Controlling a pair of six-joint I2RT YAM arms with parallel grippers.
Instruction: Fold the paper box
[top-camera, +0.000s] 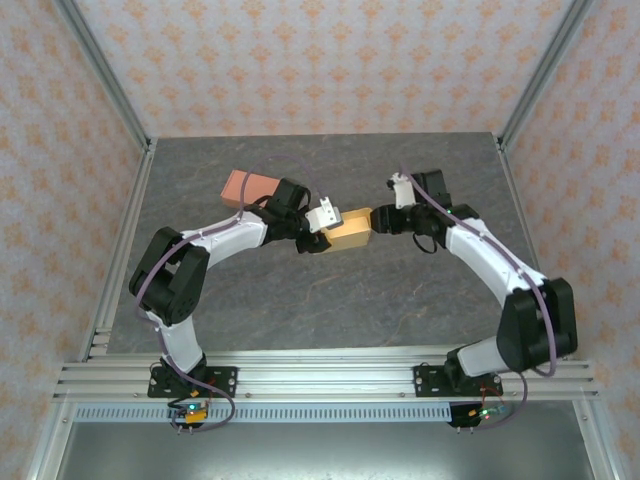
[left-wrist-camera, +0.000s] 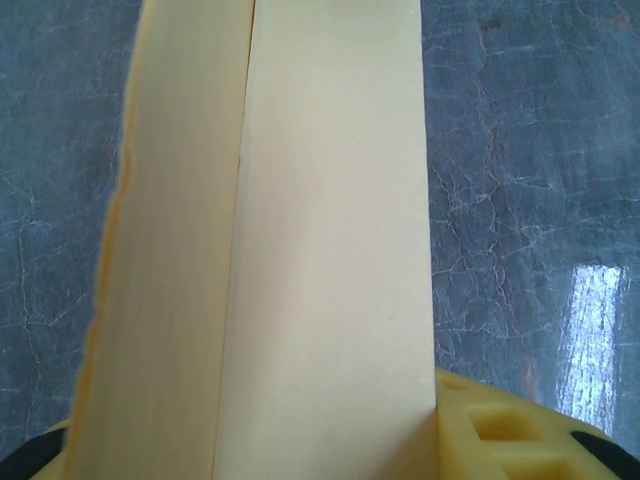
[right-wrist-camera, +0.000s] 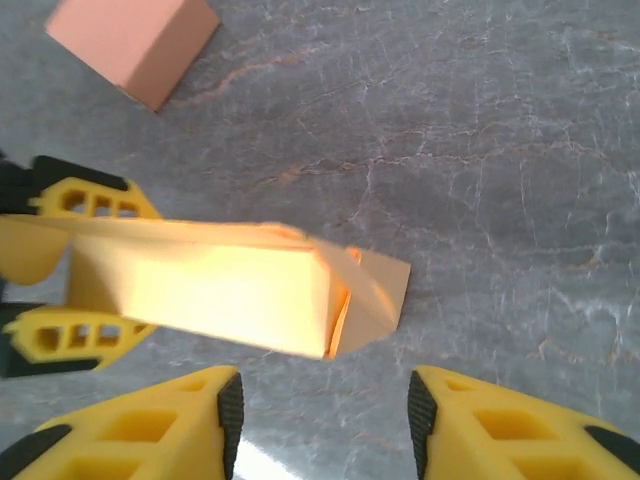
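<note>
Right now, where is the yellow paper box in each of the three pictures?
Top external: the yellow paper box sits mid-table, right of the pink box.
Left wrist: the yellow paper box runs up the middle as two pale panels.
Right wrist: the yellow paper box lies left of centre, with the pink box at top left.
Shared landmark: the grey marbled table lies beneath it in all three.

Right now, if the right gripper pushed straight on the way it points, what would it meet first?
Probably the end flap of the yellow paper box held by the left gripper; depth is unclear, so the right gripper might pass beneath.
</note>
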